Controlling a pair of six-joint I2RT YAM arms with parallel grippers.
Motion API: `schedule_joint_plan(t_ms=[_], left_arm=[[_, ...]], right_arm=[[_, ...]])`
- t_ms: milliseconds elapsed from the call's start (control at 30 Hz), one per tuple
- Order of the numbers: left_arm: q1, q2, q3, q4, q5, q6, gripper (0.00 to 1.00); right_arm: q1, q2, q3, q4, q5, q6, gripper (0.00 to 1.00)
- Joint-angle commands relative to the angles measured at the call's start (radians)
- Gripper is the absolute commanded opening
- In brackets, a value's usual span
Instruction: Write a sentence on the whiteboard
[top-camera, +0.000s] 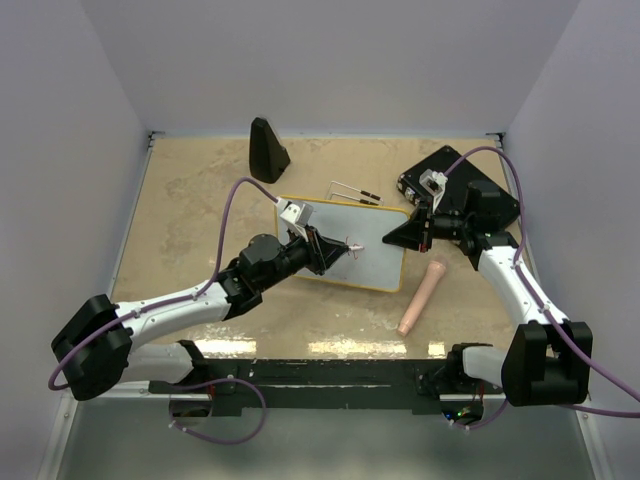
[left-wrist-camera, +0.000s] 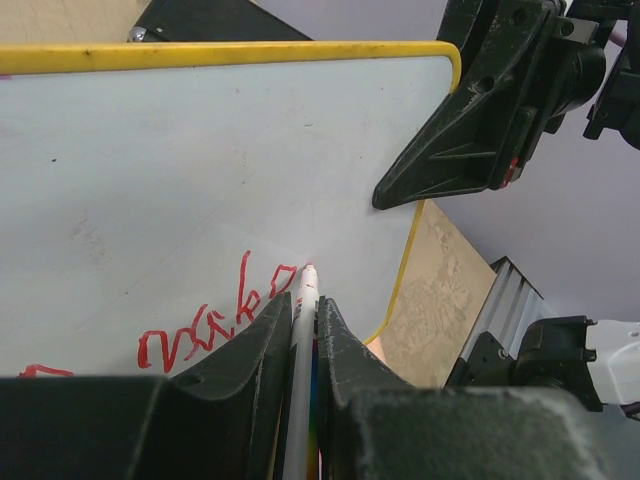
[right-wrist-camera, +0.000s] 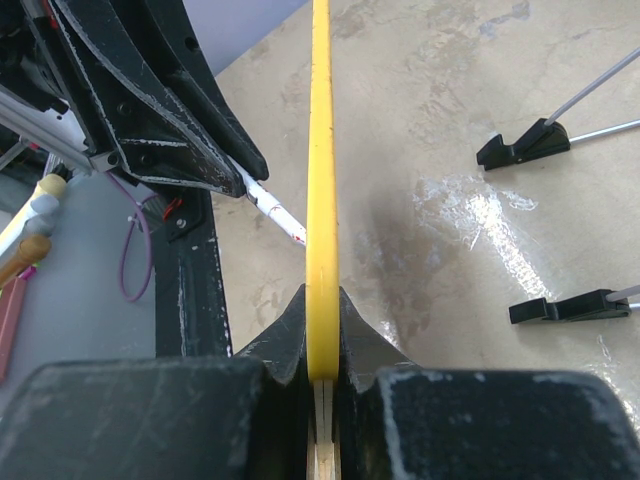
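1. My left end effector (top-camera: 325, 247): closed hard on the marker (left-wrist-camera: 305, 295). The white barrel is pinched between both jaws and the red tip juts forward onto the board. I judge the slant lets the nib press down without the jaws hiding the stroke.
2. The sentence (left-wrist-camera: 215, 325): loose red cursive, one part-word legible as strokes only. It runs up to the tip, with a further scrap at the left margin. Writing looks to be under way, far from finished.
3. The whiteboard (top-camera: 380, 250): held up off the tabletop between my two arms, with most of its bare surface above the writing.
4. My right end effector (top-camera: 402, 238): shut on the board's right-hand yellow rim (right-wrist-camera: 320, 150), the jaws straddling the edge. I take this as a brace, so that pen pressure cannot slide the board.
5. Pink cylinder (top-camera: 421, 297): loose on the tabletop (top-camera: 190, 240), just right of the board and untouched. Possibly the cap, though I cannot tell.
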Motion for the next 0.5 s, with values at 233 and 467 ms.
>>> schedule_joint_plan(t_ms=[233,467], left_arm=[[-0.005,-0.022,0.035,0.006,-0.061,0.04,0.0],[-0.003,-0.027,0.027,-0.013,-0.06,0.04,0.0]], right_arm=[[0.001,-0.026,0.017,0.038,-0.074,0.012,0.0],[0.001,-0.027,0.018,0.038,-0.074,0.01,0.0]])
